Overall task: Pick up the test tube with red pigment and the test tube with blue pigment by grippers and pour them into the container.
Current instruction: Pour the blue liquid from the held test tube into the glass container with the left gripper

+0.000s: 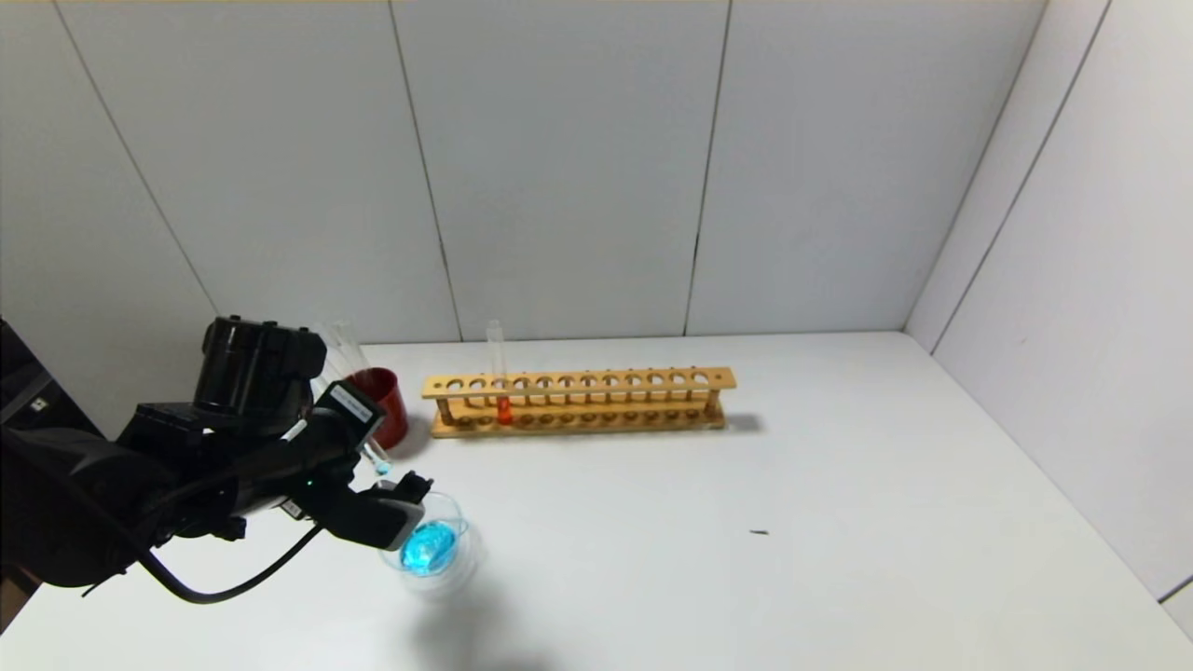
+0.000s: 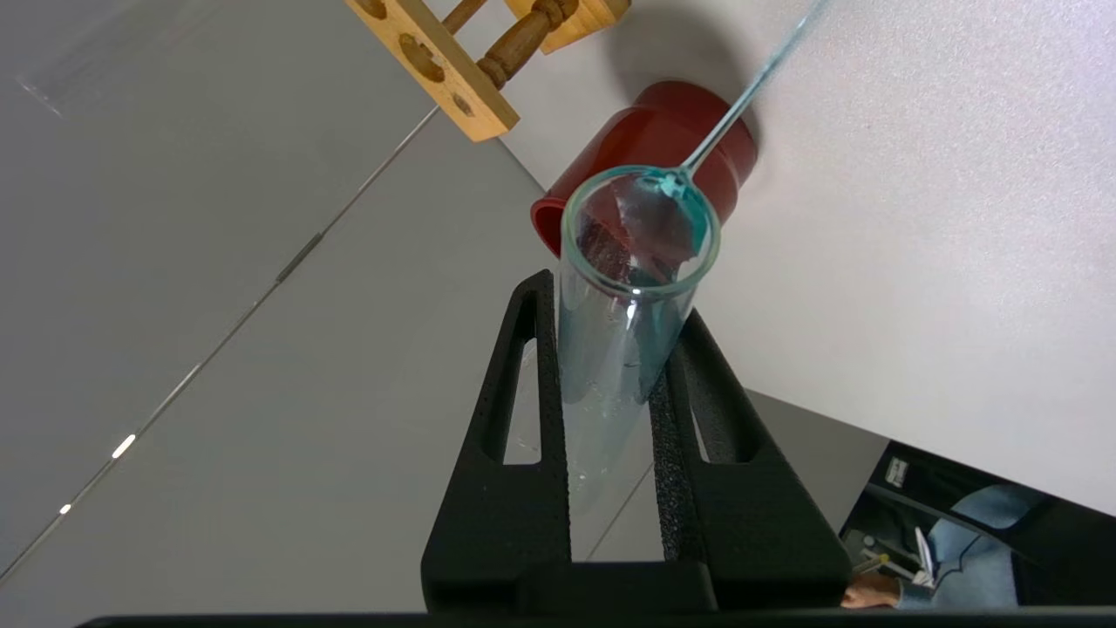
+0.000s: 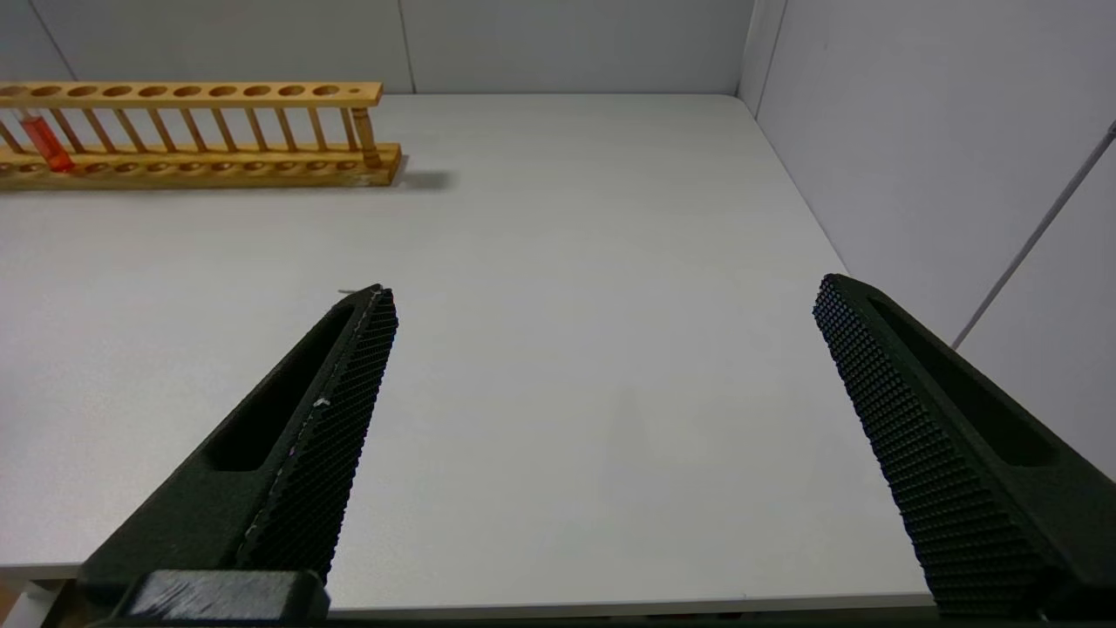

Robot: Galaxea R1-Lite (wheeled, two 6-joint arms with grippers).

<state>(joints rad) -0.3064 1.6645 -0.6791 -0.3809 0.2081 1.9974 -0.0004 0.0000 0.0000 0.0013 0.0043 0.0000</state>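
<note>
1. The left gripper (image 1: 396, 499) is seen at the lower left of the head view, its bulky black wrist bent over the clear glass container (image 1: 436, 552), where bright blue liquid is pooled.
2. In the left wrist view, the test tube with blue pigment (image 2: 623, 331) is clamped between the textured black fingers (image 2: 532, 419); its open rim is shown at frame centre, and a thin teal stream is seen leaving it toward the upper right.
3. A dark red opaque cup (image 2: 663, 139) is seen behind the tube's mouth.
4. The test tube with red pigment (image 1: 500, 382) is stood upright in the wooden rack (image 1: 578, 401), mid-frame in the head view.
5. The right gripper (image 3: 602, 419) is held wide open above the white table (image 3: 567, 262), nothing being between its ribbed fingers.
</note>
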